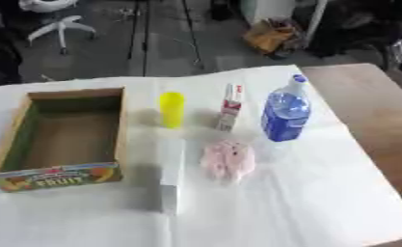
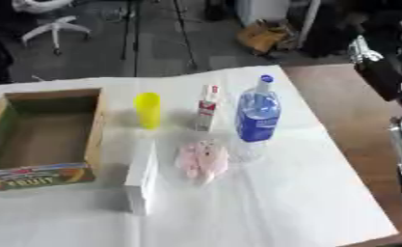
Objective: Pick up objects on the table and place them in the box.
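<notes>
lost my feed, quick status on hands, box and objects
No hand over the table. Box empty. Yellow cup, carton, blue bottle, pink item, white box all waiting on the cloth. Nothing blocking.

On my table I count one open cardboard box (image 1: 62,137), one yellow cup (image 1: 172,109), one red-and-white carton (image 1: 230,107), one blue bottle (image 1: 286,112), one pink soft thing (image 1: 228,159) and one white rectangular box (image 1: 171,174): six things altogether.
</notes>
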You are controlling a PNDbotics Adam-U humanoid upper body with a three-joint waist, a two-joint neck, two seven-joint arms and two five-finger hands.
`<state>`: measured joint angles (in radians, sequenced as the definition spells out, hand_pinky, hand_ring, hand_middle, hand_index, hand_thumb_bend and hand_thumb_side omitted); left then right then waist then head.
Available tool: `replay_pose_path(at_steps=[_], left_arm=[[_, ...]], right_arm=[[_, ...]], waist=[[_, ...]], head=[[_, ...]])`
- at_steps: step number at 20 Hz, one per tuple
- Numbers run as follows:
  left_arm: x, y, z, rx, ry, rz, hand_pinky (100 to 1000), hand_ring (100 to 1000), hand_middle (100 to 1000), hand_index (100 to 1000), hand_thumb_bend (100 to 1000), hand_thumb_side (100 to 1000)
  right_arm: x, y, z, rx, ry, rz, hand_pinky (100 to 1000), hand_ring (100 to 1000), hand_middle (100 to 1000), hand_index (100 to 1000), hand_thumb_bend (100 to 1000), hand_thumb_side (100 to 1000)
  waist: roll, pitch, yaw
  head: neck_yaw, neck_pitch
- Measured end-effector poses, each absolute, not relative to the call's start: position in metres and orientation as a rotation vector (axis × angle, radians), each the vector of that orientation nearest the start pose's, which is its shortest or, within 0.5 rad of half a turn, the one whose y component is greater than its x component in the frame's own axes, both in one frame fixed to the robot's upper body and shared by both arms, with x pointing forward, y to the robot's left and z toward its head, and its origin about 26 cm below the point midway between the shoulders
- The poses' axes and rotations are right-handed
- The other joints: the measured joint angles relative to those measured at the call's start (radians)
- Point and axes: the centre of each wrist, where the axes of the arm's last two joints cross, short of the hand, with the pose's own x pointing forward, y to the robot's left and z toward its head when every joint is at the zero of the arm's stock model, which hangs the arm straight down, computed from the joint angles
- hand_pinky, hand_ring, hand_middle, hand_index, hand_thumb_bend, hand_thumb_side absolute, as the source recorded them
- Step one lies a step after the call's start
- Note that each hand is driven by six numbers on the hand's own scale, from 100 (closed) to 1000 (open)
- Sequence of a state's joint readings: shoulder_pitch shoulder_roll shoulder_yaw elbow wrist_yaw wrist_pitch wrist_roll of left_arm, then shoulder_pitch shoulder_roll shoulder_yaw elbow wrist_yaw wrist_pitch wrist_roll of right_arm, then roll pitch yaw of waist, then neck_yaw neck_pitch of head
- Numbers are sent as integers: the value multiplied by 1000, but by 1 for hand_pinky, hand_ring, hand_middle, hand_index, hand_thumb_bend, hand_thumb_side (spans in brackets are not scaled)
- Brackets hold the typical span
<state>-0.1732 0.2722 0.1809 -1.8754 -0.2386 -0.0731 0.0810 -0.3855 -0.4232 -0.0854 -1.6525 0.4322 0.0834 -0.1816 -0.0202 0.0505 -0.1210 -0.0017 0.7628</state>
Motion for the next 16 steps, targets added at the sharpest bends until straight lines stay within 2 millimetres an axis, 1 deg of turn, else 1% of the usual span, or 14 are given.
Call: replay_pose_path(at_steps=[6, 9, 16], left_arm=[[297, 319, 144, 608, -2095, -235, 715, 816, 727, 828, 544, 969], [297, 318, 143, 605, -2091, -239, 716, 816, 727, 828, 544, 970], [297, 318, 143, 604, -2085, -247, 718, 818, 730, 830, 540, 973]], right_arm=[[364, -312, 178, -977, -1919, 505, 718, 781, 846, 846, 605, 672], [369, -306, 183, -1008, -1908, 556, 721, 784, 849, 846, 612, 670], [377, -298, 188, -1043, -1874, 623, 724, 786, 853, 849, 623, 675]], waist=[[-3, -1, 5], [-4, -1, 7], [-5, -2, 13]], head=[[-8, 0], [-11, 0], [-14, 0]])
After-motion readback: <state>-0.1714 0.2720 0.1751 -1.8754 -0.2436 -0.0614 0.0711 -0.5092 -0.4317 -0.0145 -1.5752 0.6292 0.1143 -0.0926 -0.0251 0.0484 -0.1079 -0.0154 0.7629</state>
